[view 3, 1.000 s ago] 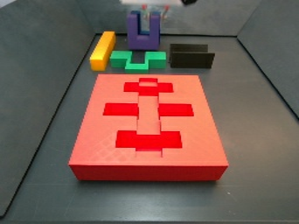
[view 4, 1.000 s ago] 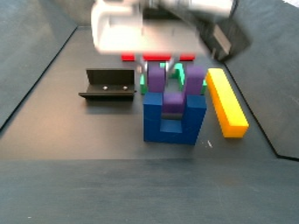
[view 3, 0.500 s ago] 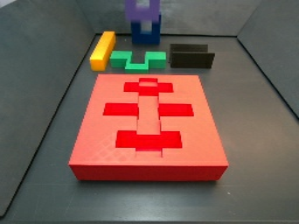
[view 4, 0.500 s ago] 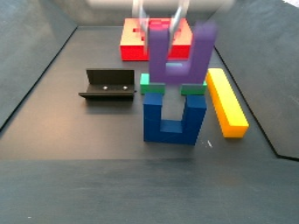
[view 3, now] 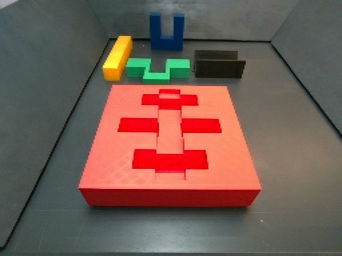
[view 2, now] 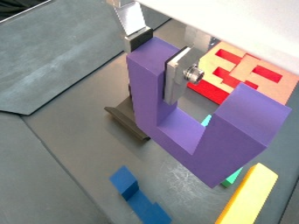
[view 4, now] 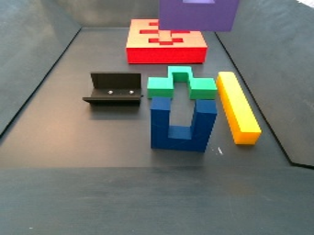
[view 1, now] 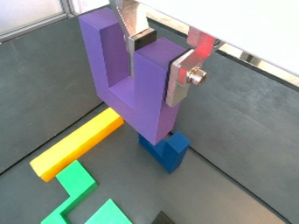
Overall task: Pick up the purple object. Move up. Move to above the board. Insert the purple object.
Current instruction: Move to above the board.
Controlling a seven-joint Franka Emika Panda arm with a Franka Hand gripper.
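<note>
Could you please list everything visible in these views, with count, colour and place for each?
purple object: one, purple, lifted off the floor, held in the end effector.
board: one, red, on the floor.
blue block: one, blue, upright beside the yellow bar.
green block: one, green, between blue block and board.
yellow bar: one, yellow, flat on the floor.
fixture: one, dark, on the floor.
end effector: one, silver fingers, above the blocks, clamping one prong.

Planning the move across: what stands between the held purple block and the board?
Nothing visible does. The gripper holds the purple block high, one prong between its jaws, above the blue block, green block and yellow bar. The board has nothing on it.
</note>
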